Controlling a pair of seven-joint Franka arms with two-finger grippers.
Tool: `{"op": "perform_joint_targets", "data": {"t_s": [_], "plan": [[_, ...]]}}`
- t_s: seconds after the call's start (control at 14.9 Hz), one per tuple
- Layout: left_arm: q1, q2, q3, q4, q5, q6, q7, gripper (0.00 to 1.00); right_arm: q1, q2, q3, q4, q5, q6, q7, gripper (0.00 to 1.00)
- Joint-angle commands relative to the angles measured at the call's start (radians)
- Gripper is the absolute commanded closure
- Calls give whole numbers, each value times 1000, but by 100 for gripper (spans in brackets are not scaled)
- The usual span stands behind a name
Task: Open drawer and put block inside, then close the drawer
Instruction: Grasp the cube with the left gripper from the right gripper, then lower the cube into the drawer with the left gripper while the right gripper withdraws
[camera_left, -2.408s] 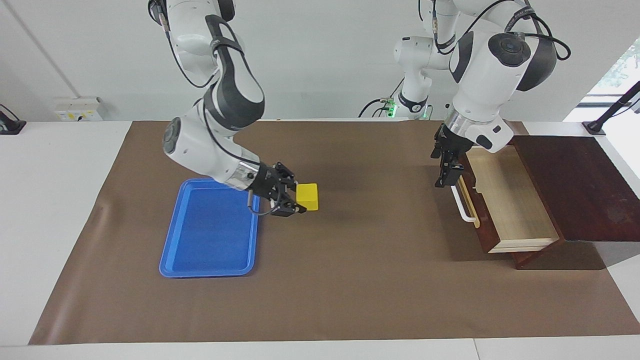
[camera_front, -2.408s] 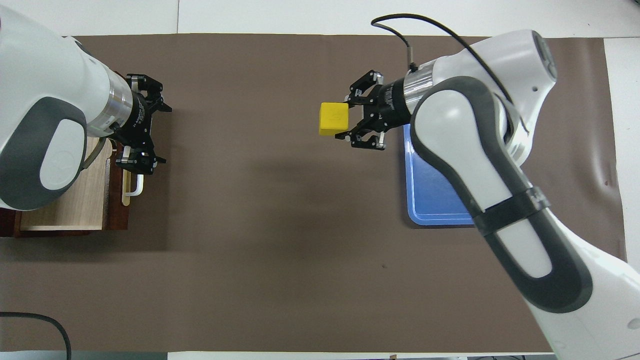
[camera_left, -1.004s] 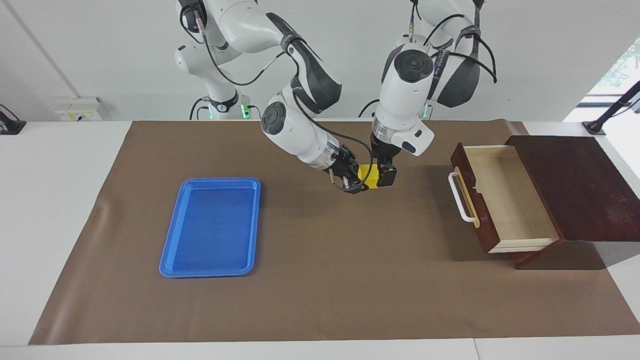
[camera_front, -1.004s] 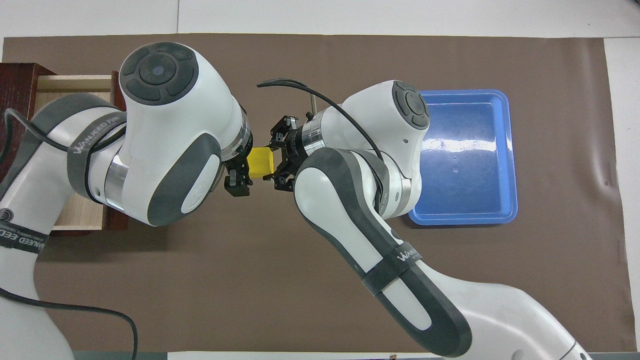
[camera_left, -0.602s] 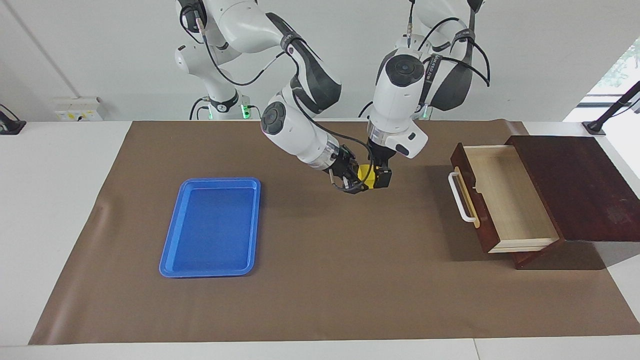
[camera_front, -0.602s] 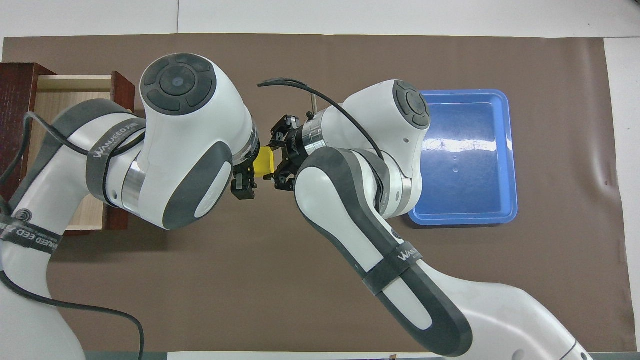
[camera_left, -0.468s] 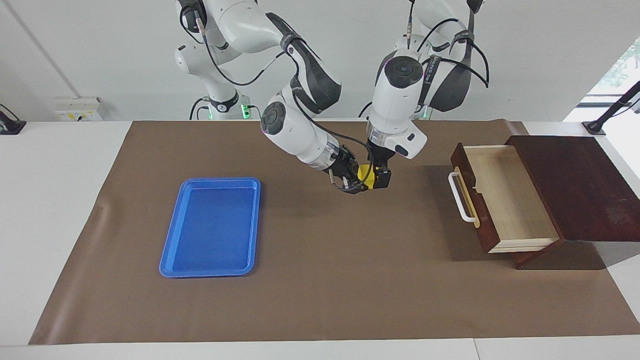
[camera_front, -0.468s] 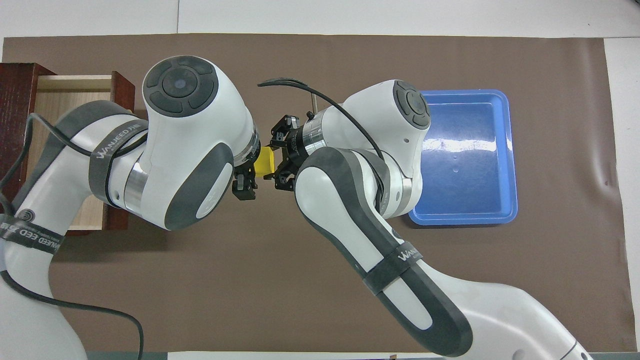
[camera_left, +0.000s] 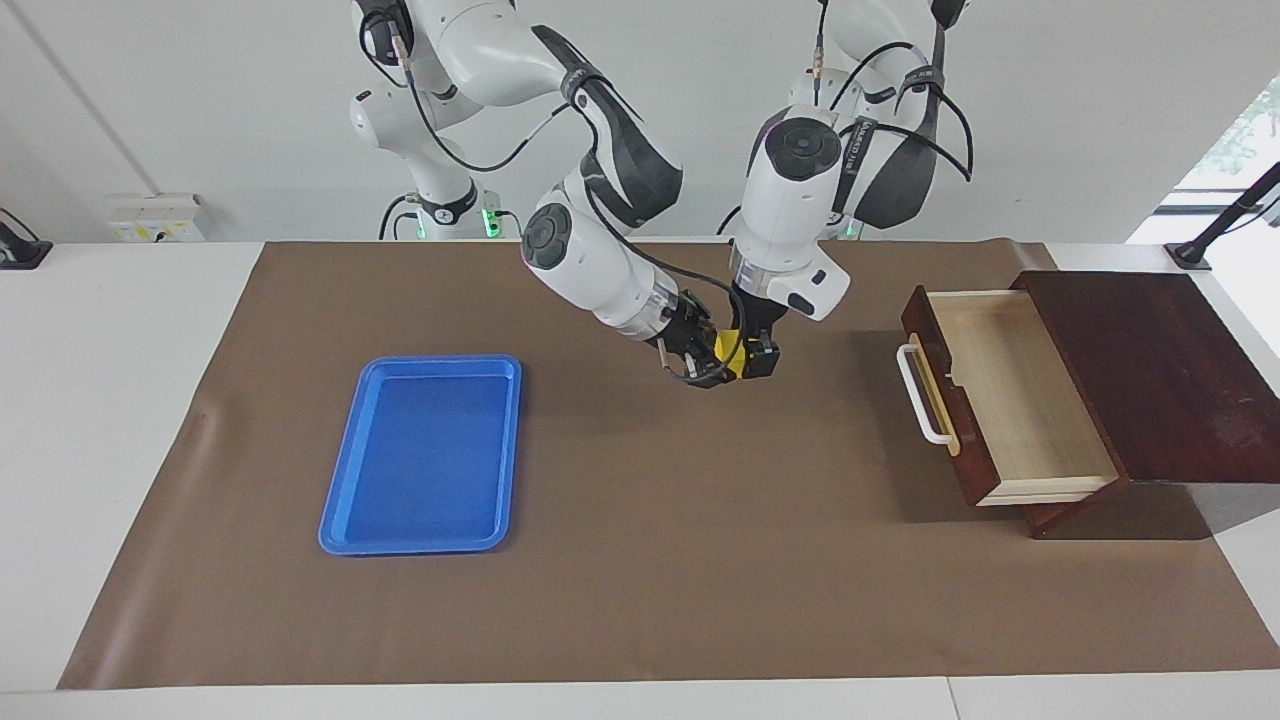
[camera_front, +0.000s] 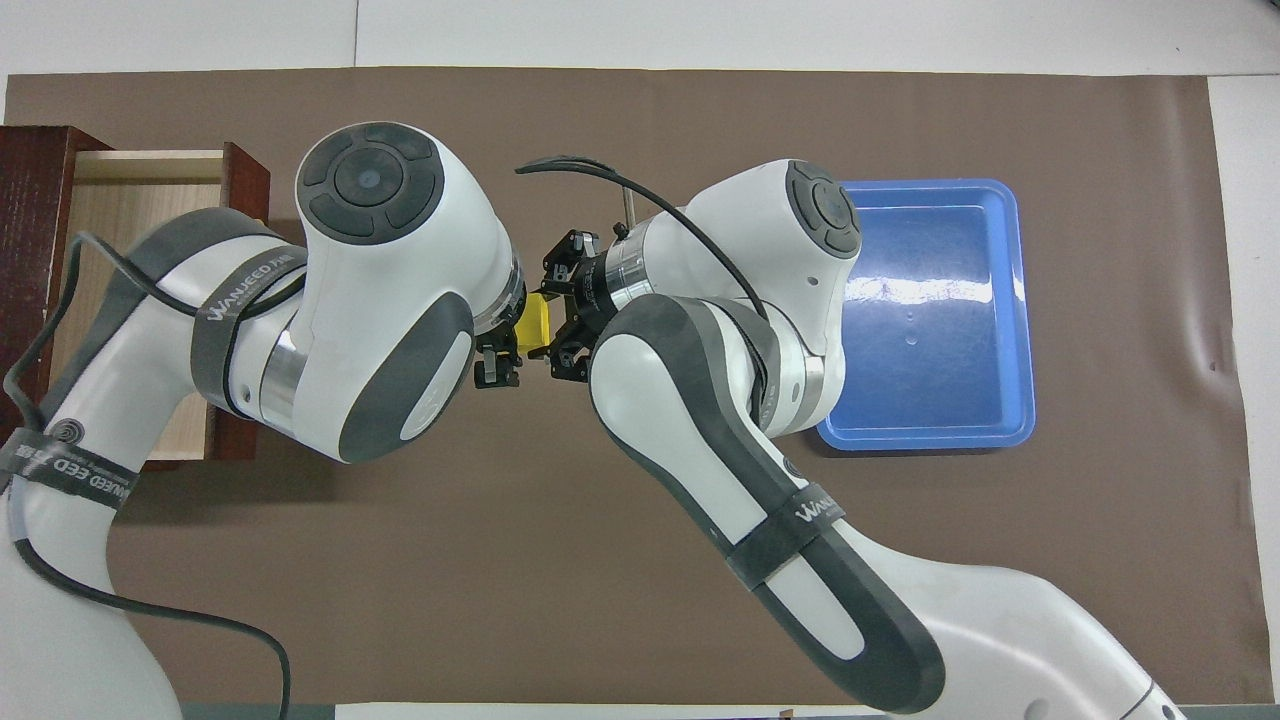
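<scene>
The yellow block (camera_left: 727, 349) is held above the brown mat, mid-table, between the two hands. My right gripper (camera_left: 714, 360) is shut on it from the blue tray's side. My left gripper (camera_left: 755, 357) comes down on the block from the drawer's side, open, with its jaws around the block. In the overhead view only a strip of the block (camera_front: 534, 319) shows between the left gripper (camera_front: 503, 345) and the right gripper (camera_front: 553, 322). The drawer (camera_left: 1010, 400) stands pulled out of its dark wooden box (camera_left: 1150, 370), its pale interior empty and its white handle (camera_left: 920, 395) toward the table's middle.
A flat blue tray (camera_left: 425, 455) lies empty on the mat toward the right arm's end of the table. The drawer (camera_front: 140, 200) is partly covered by the left arm in the overhead view.
The right gripper carried the block from beside the tray to mid-table. The left gripper left the drawer handle, came to the block and has closed in over it in the last half second.
</scene>
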Motion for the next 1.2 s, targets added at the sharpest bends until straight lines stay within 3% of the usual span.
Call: {"op": "perform_joint_targets", "data": {"t_s": [0.0, 0.33, 0.4, 0.47, 0.54, 0.6, 0.8, 1.0, 1.14], "plan": [[-14, -24, 10, -27, 21, 19, -18, 100, -10, 0, 4, 10, -18, -6, 7, 100], [-14, -22, 9, -21, 21, 18, -12, 100, -10, 0, 4, 9, -18, -7, 8, 100], [-13, -21, 9, -13, 21, 7, -12, 100, -14, 0, 4, 9, -17, -9, 13, 61], [-10, -21, 9, -7, 21, 0, -10, 100, -18, 0, 4, 9, -15, -7, 13, 43], [-7, -21, 9, -2, 21, -1, -9, 100, -23, -5, 1, 5, -17, -7, 10, 15], [-5, -21, 9, 4, 21, -2, -9, 100, -44, -17, -1, -1, -18, -12, 5, 0], [25, -44, 15, 7, 21, -30, 14, 100, -133, -57, 1, -10, -18, -59, 2, 0], [162, -117, 15, 1, 13, -71, 123, 100, -226, -124, -2, -57, -23, -117, -53, 0], [244, -128, 16, 11, 10, -112, 232, 100, -299, -181, -2, -103, -78, -182, -195, 0]]}}
